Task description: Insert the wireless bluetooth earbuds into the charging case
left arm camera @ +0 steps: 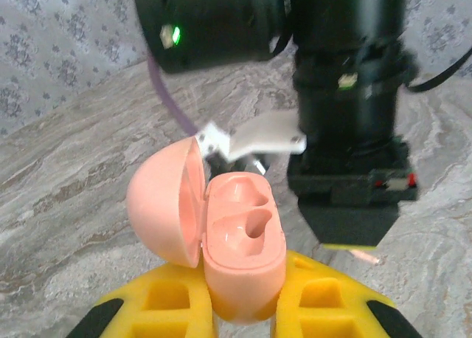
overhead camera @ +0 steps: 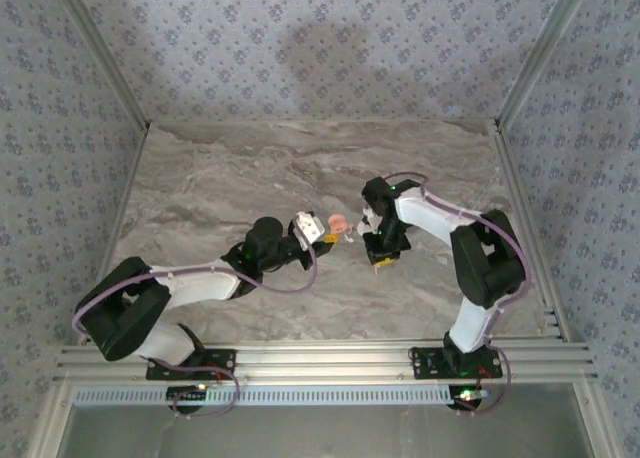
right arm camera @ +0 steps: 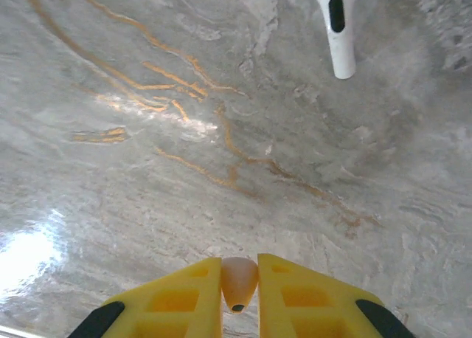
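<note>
Charging case (left arm camera: 240, 242): glossy salmon-pink clamshell, open, two moulded sockets.
Left end effector (left arm camera: 243, 308): clamped on the case.
Right end effector (right arm camera: 240, 288): clamped on rounded pinkish earbud (right arm camera: 239, 276).
Table (right arm camera: 184, 168): veined marble.

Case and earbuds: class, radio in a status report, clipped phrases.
Left gripper shut on case, lid open, both wells empty. Right gripper shut on earbud. Other earbud loose on table. Wells unobstructed.

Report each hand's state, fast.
Left hand: closed, holding the open pink case.
Right hand: closed, holding a small peach earbud.
</note>
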You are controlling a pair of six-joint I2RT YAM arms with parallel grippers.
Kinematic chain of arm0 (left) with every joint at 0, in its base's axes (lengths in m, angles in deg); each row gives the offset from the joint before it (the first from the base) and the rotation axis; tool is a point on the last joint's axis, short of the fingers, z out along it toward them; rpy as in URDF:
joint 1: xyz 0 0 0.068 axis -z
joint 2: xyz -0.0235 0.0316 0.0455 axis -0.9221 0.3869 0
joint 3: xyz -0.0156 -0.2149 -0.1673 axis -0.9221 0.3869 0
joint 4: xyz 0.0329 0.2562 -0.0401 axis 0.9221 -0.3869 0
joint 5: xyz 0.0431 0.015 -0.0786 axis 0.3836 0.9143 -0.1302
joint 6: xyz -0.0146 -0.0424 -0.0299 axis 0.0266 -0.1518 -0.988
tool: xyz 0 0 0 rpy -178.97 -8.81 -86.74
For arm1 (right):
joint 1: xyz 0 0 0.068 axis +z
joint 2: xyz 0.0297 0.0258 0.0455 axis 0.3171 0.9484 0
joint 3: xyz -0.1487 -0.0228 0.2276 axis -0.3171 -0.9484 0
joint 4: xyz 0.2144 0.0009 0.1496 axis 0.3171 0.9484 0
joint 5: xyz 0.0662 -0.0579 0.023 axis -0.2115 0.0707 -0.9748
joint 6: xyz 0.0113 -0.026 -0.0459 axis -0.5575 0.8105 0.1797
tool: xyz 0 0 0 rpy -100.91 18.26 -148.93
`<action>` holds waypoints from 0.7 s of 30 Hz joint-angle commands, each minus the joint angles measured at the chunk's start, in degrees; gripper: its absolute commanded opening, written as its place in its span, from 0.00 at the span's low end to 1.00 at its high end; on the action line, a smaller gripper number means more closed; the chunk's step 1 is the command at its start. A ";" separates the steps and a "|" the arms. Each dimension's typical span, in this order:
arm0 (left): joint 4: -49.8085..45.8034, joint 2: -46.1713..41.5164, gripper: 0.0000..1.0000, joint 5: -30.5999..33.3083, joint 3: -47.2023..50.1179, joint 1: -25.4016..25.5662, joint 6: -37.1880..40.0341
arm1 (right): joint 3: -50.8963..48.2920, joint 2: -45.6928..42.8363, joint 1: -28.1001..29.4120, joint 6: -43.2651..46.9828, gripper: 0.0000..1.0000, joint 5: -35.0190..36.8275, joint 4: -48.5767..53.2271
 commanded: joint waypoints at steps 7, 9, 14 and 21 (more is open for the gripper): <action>4.98 8.28 0.07 2.96 -2.75 0.28 -4.52 | -8.41 -13.16 -1.06 -4.94 0.17 0.27 -16.52; 6.09 9.38 0.07 3.12 -3.02 0.29 -5.15 | -9.91 -14.95 -1.24 -5.34 0.17 0.33 -19.03; 7.27 11.33 0.07 3.98 -3.65 0.31 -6.08 | -11.98 -17.79 -1.71 -5.41 0.16 -0.06 -24.85; 9.70 14.29 0.07 3.93 -4.54 0.29 -7.63 | -16.51 -24.91 -1.61 -6.90 0.16 0.15 -34.60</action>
